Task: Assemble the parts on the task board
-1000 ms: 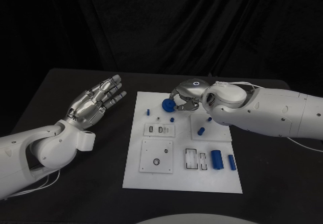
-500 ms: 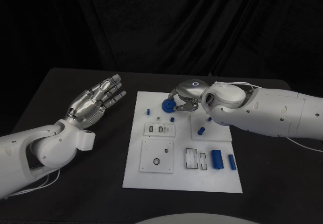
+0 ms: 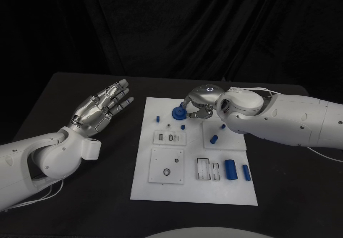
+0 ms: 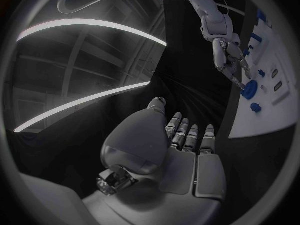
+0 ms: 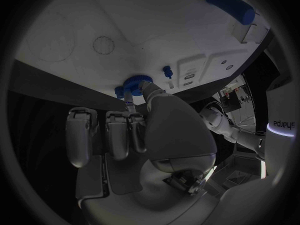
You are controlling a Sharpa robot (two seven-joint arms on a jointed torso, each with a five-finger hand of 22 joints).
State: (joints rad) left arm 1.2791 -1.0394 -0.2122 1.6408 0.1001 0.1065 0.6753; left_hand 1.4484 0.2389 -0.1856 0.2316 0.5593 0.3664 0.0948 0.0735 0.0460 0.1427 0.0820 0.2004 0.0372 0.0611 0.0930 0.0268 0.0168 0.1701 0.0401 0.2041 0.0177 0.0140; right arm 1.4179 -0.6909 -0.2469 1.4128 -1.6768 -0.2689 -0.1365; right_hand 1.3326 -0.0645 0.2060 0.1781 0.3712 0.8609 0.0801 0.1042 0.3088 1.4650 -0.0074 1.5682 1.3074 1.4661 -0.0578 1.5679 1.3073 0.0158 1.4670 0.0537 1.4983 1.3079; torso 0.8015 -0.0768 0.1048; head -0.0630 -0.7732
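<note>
The white task board lies mid-table. My right hand hovers over its far end and pinches a blue gear between thumb and fingertips, resting on the board. The right wrist view shows the gear at the tips of my right hand, on the board. My left hand is open, with fingers extended, off the board's left side and holding nothing. In the left wrist view my left hand is seen, with the gear beyond it.
Small blue pegs and a peg stand on the board. A large blue cylinder and a thinner one lie near its right front. Black table surrounds the board.
My right hand has turned slightly with the gear, which now looks a touch lower on the board. The left hand has not moved.
</note>
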